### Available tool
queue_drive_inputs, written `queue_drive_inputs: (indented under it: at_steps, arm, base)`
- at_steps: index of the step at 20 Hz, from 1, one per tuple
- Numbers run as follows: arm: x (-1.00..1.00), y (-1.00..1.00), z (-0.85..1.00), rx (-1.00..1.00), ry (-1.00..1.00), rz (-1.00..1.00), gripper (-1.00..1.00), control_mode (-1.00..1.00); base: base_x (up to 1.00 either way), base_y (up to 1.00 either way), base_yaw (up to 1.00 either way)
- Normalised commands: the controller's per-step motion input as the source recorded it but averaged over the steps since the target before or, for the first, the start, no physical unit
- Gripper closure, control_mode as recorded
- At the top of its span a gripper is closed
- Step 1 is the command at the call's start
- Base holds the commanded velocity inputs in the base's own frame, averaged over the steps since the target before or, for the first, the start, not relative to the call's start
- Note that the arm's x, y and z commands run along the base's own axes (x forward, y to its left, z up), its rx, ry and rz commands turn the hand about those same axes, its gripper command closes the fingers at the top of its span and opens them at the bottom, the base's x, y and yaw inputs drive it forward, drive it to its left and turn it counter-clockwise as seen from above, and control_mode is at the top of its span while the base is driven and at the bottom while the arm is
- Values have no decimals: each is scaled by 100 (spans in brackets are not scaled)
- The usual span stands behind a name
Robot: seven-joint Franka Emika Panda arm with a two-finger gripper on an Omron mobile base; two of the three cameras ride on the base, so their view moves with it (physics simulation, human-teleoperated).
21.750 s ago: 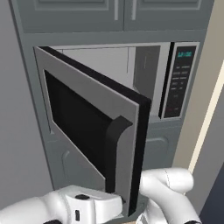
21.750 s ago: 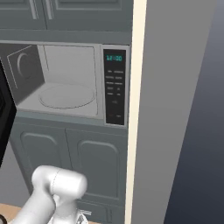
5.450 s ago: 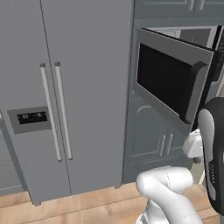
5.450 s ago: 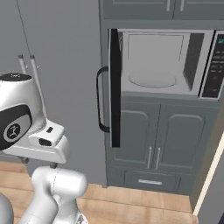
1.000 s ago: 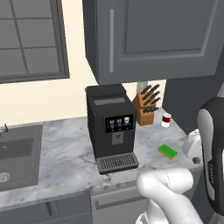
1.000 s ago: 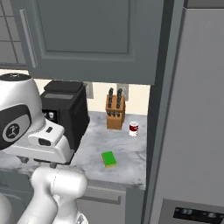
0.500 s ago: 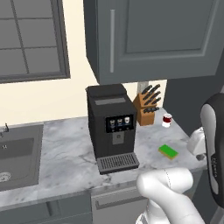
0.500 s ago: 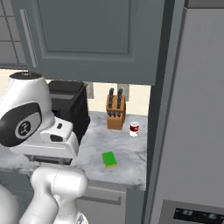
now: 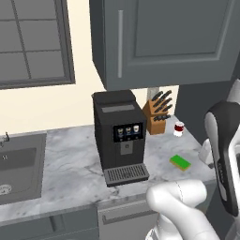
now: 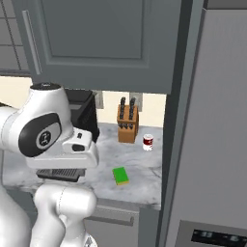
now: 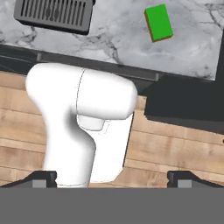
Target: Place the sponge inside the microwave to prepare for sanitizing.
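The sponge (image 9: 180, 162) (image 10: 120, 176) (image 11: 158, 22), a small flat green block with a yellow edge, lies on the grey marble counter (image 9: 70, 164), right of the coffee machine. My gripper (image 11: 113, 178) is open with nothing between its widely spaced tips. It looks down over the wooden floor in front of the counter, well short of the sponge, which sits near the top of the hand view. The microwave is out of view.
A black coffee machine (image 9: 119, 136) (image 10: 79, 116) stands mid-counter, its drip tray (image 11: 54, 15) at the front. Behind the sponge are a knife block (image 9: 157, 115) (image 10: 128, 125) and a red can (image 9: 178, 129) (image 10: 148, 142). A sink (image 9: 18, 164) lies left, a tall fridge (image 10: 212, 144) right, a wall cabinet (image 9: 164, 37) overhead.
The base and the scene have held still. My arm's upper links have swung a little to the right in the right base view. The gripper stays open and the sponge has not moved.
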Motion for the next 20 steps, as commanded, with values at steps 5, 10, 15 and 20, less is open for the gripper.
queue_drive_inputs:
  at_steps: [5,10,15,20]
  arm:
    - [57,-12,-37,0,0,3,-100,-100]
    - [68,-8,-34,-5,0,3,-100,-100]
    - [64,-6,-44,-3,-2,1,-100,-100]
    - [42,-3,-44,0,-9,0,-100,-100]
  base:
    - [0,0,0]
    - [0,0,0]
    - [0,0,0]
    - [0,0,0]
